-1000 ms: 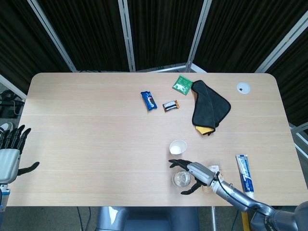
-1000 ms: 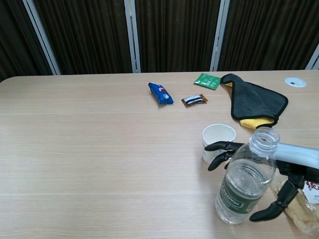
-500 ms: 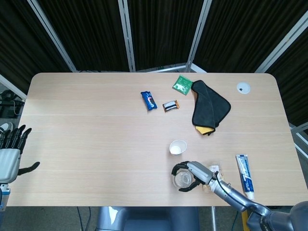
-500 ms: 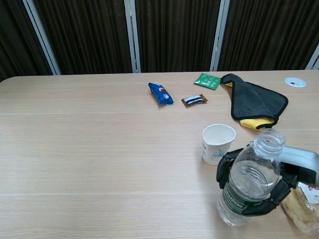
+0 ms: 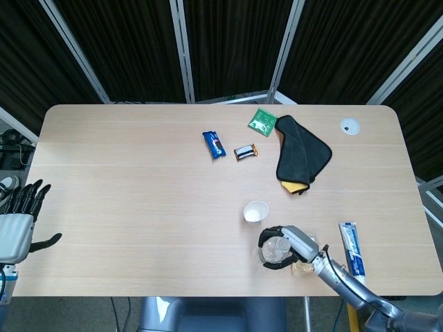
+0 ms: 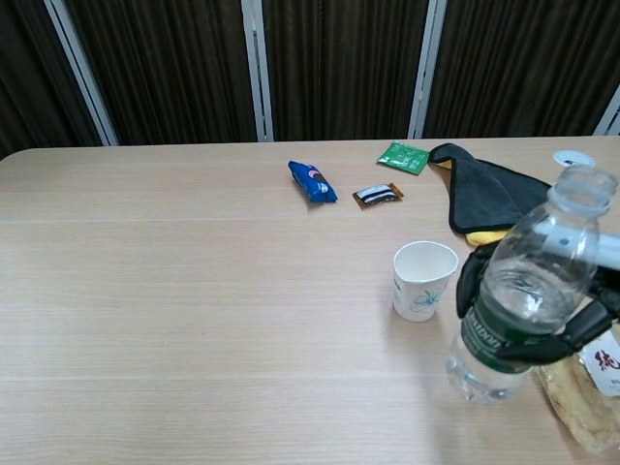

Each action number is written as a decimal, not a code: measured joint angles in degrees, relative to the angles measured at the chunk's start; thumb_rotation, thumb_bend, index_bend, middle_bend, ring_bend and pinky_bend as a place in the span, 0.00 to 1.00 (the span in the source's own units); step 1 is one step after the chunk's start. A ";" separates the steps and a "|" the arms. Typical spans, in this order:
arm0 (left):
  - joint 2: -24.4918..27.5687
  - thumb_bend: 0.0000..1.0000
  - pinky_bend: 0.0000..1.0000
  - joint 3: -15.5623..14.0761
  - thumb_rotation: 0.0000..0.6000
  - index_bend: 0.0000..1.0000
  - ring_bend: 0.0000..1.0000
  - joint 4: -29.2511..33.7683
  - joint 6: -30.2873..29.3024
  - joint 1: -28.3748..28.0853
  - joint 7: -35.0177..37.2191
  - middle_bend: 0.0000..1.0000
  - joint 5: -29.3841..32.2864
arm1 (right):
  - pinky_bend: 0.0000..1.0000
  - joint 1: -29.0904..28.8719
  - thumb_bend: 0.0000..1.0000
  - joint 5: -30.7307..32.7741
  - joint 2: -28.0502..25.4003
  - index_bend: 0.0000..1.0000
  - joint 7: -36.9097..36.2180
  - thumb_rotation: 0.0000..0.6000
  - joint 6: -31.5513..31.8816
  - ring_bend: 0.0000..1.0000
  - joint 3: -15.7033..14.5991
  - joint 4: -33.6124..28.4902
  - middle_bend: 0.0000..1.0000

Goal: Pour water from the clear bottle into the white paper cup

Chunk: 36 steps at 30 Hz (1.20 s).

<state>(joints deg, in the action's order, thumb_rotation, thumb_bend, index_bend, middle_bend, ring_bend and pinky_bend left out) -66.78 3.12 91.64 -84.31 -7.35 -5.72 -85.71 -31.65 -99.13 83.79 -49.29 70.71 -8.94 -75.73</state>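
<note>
Change: since a second ago, right hand [image 6: 542,315] has wrapped the uncapped clear plastic bottle [image 6: 528,291] and raised it, tilted.
Grip: fingers [image 6: 472,278] encircle the green label.
Cup: white paper cup [image 6: 423,280] stands just beyond those fingers.
Left hand [image 5: 15,223]: spread, empty.
Technique: centre the mouth over the cup; tip slowly.
</note>
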 measured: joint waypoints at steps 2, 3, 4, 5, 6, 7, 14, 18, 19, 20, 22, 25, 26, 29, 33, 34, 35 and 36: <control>0.46 0.00 0.00 -0.10 1.00 0.00 0.00 0.47 -0.47 0.16 0.51 0.00 -0.48 | 0.37 0.41 0.50 0.65 -2.45 0.53 2.12 1.00 1.17 0.51 0.86 -1.74 0.61; 0.74 0.00 0.00 -0.18 1.00 0.00 0.00 0.73 -0.75 0.27 0.82 0.00 -0.77 | 0.37 0.59 0.50 1.11 -3.51 0.53 3.28 1.00 1.53 0.51 1.30 -2.41 0.61; 0.90 0.00 0.00 -0.24 1.00 0.00 0.00 0.87 -0.89 0.35 1.01 0.00 -0.93 | 0.37 0.81 0.50 1.87 -4.84 0.53 4.96 1.00 1.88 0.51 1.90 -3.28 0.61; 1.02 0.00 0.00 -0.29 1.00 0.00 0.00 0.99 -1.01 0.42 1.18 0.00 -1.05 | 0.37 0.95 0.50 2.52 -5.69 0.53 6.30 1.00 2.01 0.51 2.35 -3.87 0.61; 1.21 0.00 0.00 -0.36 1.00 0.00 0.00 1.16 -1.19 0.51 1.41 0.00 -1.21 | 0.38 1.08 0.50 3.19 -6.34 0.53 7.73 1.00 2.07 0.51 2.80 -4.36 0.61; 1.35 0.00 0.00 -0.41 1.00 0.00 0.00 1.30 -1.32 0.58 1.58 0.00 -1.34 | 0.38 1.23 0.50 4.10 -6.99 0.52 9.80 1.00 2.05 0.51 3.38 -4.80 0.61; 3.38 0.00 0.00 -1.25 1.00 0.00 0.00 3.61 -3.21 1.64 2.52 0.00 -3.20 | 0.41 1.86 0.53 11.39 -8.39 0.52 25.50 1.00 0.29 0.51 7.43 -3.27 0.61; 4.31 0.00 0.00 -1.50 1.00 0.00 0.00 4.55 -3.89 2.15 2.98 0.00 -3.67 | 0.42 1.72 0.53 15.40 -7.35 0.53 34.15 1.00 -2.37 0.52 9.27 0.20 0.61; 4.33 0.00 0.00 -1.49 1.00 0.00 0.00 4.57 -3.82 2.15 2.98 0.00 -3.61 | 0.42 1.63 0.53 16.53 -6.94 0.53 36.81 1.00 -3.22 0.52 9.76 0.75 0.61; 4.34 0.00 0.00 -1.47 1.00 0.00 0.00 4.57 -3.72 2.14 2.98 0.00 -3.52 | 0.42 1.54 0.53 17.27 -6.66 0.53 38.75 1.00 -3.81 0.52 10.10 1.02 0.61; 4.36 0.00 0.00 -1.41 1.00 0.00 0.00 4.50 -3.37 2.07 2.93 0.00 -3.18 | 0.42 1.28 0.53 18.64 -6.03 0.53 43.20 1.00 -4.97 0.53 10.76 1.42 0.62; 4.31 0.00 0.00 -1.28 1.00 0.00 0.00 4.35 -2.96 1.94 2.85 0.00 -2.74 | 0.43 0.87 0.53 20.47 -5.16 0.54 49.03 1.00 -6.38 0.53 11.61 1.66 0.62; 4.29 0.00 0.00 -1.23 1.00 0.00 0.00 4.30 -2.85 1.90 2.83 0.00 -2.60 | 0.43 0.74 0.53 21.01 -4.90 0.54 50.62 1.00 -6.76 0.53 11.85 1.68 0.62; 4.18 0.00 0.00 -0.97 1.00 0.00 0.00 3.99 -2.44 1.74 2.77 0.00 -2.03 | 0.43 0.33 0.55 22.86 -3.92 0.54 55.81 1.00 -7.75 0.53 12.64 1.69 0.62; 4.14 0.00 0.00 -0.66 1.00 0.00 0.00 3.69 -1.77 1.46 3.00 0.00 -1.31 | 0.44 -0.28 0.56 25.28 -2.43 0.53 62.59 1.00 -8.56 0.54 13.72 1.59 0.62; 4.13 0.00 0.00 -0.60 1.00 0.00 0.00 3.63 -1.68 1.41 3.03 0.00 -1.19 | 0.44 -0.49 0.56 26.09 -1.98 0.53 64.67 1.00 -8.76 0.54 14.06 1.46 0.62; 4.12 0.00 0.00 -0.55 1.00 0.00 0.00 3.60 -1.61 1.38 3.06 0.00 -1.10 | 0.44 -0.65 0.57 26.73 -1.65 0.53 66.24 1.00 -8.90 0.54 14.32 1.31 0.62; 4.11 0.00 0.00 -0.49 1.00 0.00 0.00 3.56 -1.50 1.33 3.12 0.00 -0.95 | 0.44 -0.82 0.57 27.39 -1.34 0.53 67.82 1.00 -9.03 0.54 14.57 1.13 0.62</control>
<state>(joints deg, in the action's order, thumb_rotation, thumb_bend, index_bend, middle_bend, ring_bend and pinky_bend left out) -62.66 2.63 95.20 -85.81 -6.02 -2.60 -86.67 -32.47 -71.74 82.45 18.53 61.67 5.63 -74.59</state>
